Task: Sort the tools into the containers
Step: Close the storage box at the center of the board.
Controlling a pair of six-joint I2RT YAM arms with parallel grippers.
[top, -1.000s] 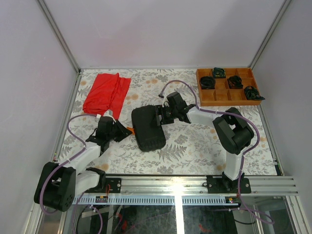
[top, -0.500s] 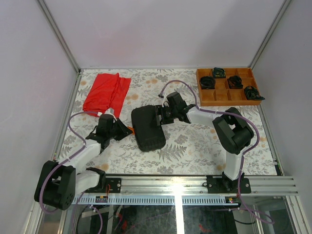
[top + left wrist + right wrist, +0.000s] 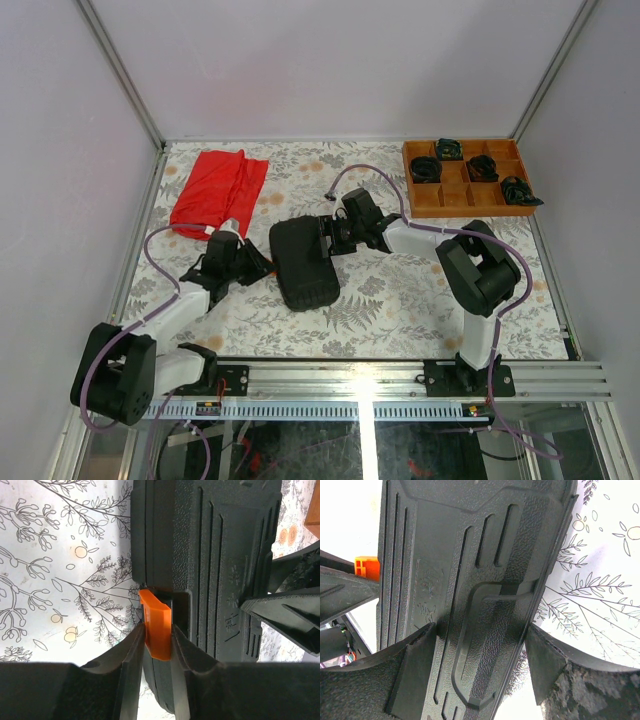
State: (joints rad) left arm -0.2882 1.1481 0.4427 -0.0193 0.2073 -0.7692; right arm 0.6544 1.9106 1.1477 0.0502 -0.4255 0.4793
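lately the left gripper (image 3: 256, 266) has slid up the table (image 3: 400, 300) to the case (image 3: 303, 268), hiding its orange latch (image 3: 156, 627) from overhead. so unlatching the lid looks next, with no tools sorted or even visible yet. overhead shows the closed case mid-table between the arms. only the left wrist view shows fingers pinching the latch from both sides. only the right wrist view shows the right gripper (image 3: 480, 650) clamped wide across the case's right side.

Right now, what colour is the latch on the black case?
Orange latch; clearest in the left wrist view.
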